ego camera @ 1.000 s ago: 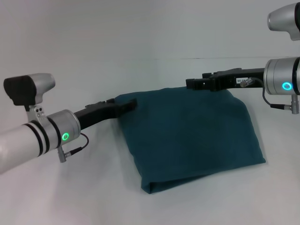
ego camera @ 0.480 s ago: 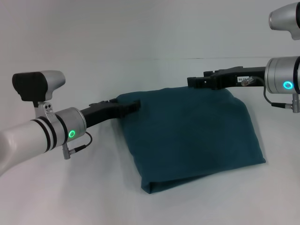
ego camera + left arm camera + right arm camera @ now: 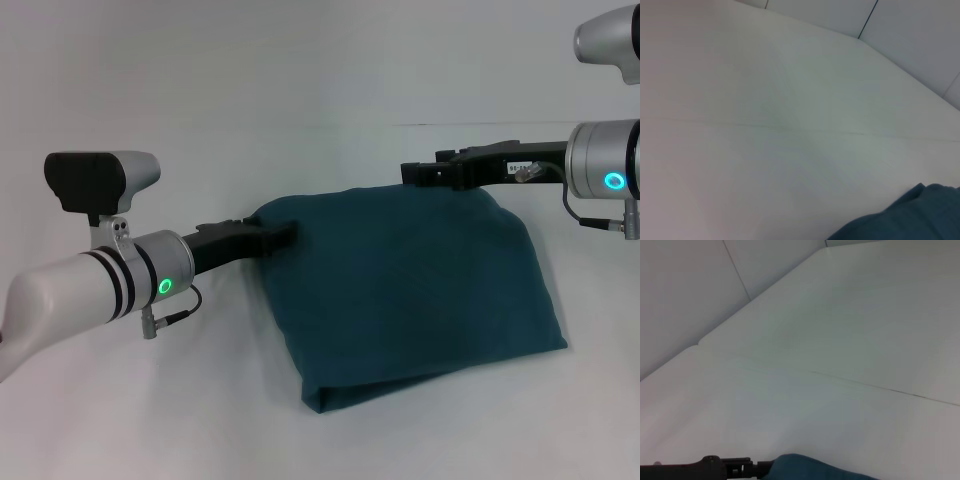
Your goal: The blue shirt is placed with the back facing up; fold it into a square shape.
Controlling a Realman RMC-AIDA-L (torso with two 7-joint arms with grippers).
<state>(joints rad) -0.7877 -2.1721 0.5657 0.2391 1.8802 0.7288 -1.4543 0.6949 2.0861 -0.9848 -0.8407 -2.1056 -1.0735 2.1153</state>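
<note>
Left arm advanced; blue shirt (image 3: 410,285) folded square.

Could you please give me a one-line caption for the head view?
Left gripper meets the far left corner and right gripper hovers above the far edge of the folded blue shirt on a white table.

Looks like a lab or robot test cell, not a home. Work surface is a plain white table (image 3: 150,420) with a thin seam line running across it, bare white wall panels (image 3: 920,35) behind with dark joint lines between them. No furniture, decor or household clutter in view. Only item laid out is the blue shirt (image 3: 410,290), on the white top between two robot arms, typical staged setup for data capture
</note>
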